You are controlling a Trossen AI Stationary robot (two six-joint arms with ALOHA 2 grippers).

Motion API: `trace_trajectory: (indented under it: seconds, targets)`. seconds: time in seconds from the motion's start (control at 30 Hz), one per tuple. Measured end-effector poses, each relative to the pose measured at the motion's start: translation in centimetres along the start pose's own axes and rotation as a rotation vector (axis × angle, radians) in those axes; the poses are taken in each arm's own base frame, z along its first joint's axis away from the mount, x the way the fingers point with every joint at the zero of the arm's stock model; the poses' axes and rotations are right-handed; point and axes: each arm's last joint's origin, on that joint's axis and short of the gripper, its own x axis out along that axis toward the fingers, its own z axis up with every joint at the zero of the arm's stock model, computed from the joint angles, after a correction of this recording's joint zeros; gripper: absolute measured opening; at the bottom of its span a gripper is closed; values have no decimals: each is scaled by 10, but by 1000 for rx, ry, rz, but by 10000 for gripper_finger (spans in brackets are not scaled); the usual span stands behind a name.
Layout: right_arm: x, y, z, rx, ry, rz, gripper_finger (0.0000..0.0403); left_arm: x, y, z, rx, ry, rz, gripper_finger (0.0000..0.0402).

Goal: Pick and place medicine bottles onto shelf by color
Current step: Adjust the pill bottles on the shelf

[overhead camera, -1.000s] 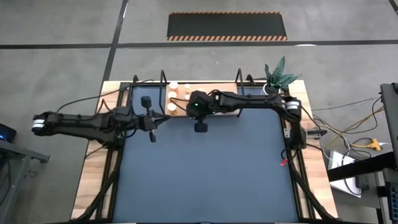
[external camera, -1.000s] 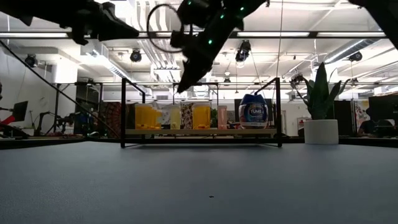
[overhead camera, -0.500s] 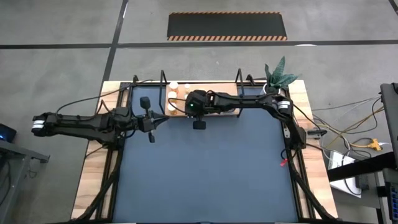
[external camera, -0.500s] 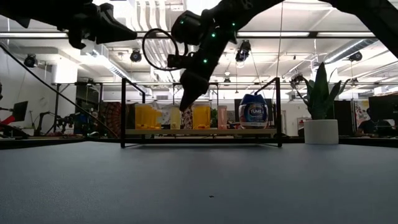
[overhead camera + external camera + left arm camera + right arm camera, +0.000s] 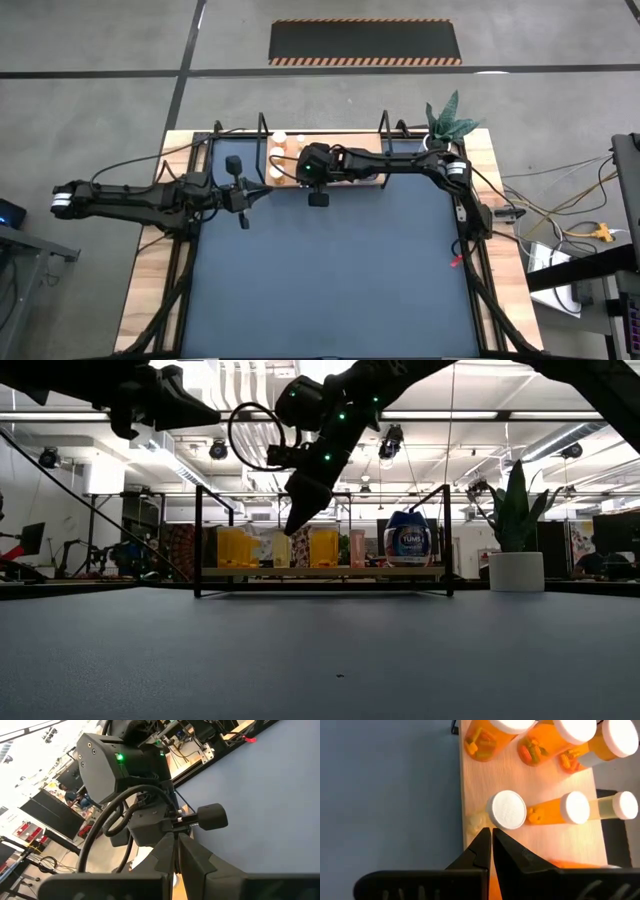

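Hovering over the shelf (image 5: 330, 160) at the far edge of the desk (image 5: 150, 290), your right gripper (image 5: 491, 837) has its fingers pressed together and holds nothing. In the right wrist view the tips sit just above a white-capped pale yellowish medicine bottle (image 5: 507, 810) standing on the light-wood board; whether they touch the cap you can't tell. 2 more capped bottles (image 5: 575, 807) stand in a row beside it, and 3 larger orange ones (image 5: 487, 737) sit further along the board.

In the low view the right gripper (image 5: 297, 520) points down at the shelf (image 5: 320, 571), where orange bottles (image 5: 232, 547) group toward 1 end and a blue bottle (image 5: 408, 540) stands toward the other, nearer the potted plant (image 5: 517, 530).

Your left gripper (image 5: 243, 205) waits above the dark mat (image 5: 330, 270), near the shelf's left end, fingers closed and empty.
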Motion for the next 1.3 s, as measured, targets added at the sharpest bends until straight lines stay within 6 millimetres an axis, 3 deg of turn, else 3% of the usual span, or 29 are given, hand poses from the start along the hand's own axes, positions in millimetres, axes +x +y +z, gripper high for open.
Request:
trace_trajectory:
  seconds: [0.97, 1.3]
  targets:
    - [0, 1, 0, 59, 1, 5, 9, 0, 0, 0, 0, -1, 0, 8]
    - [9, 5, -8, 56, 2, 5, 9, 0, 0, 0, -1, -2, 0, 8]
